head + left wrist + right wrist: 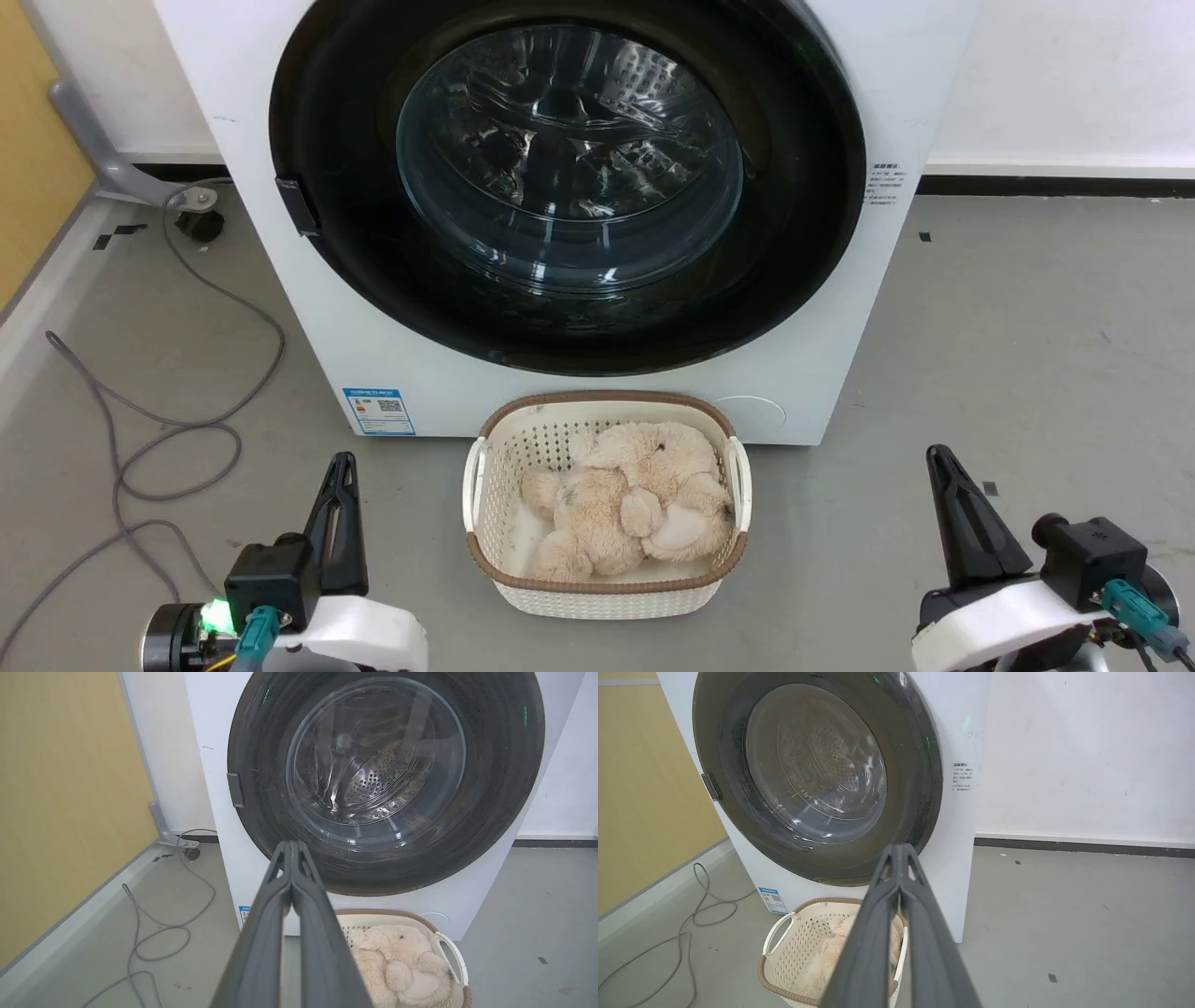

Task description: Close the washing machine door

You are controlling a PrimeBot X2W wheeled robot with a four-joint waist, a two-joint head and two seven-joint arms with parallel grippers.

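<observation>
Your left gripper (343,462) and right gripper (938,457) both sit low, fingers pressed together, pointing toward the washing machine (280,317) and touching nothing. The door (569,187) lies flush against its front (small dark tab on its left edge). Just before it, the basket (607,399) holds a beige plush toy (635,509).

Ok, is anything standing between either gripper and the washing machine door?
Nothing visible blocks it. The basket holding a plush toy sits on the floor below the door, between the left gripper and right gripper, off both direct lines. The door already looks flush with the washing machine.
</observation>
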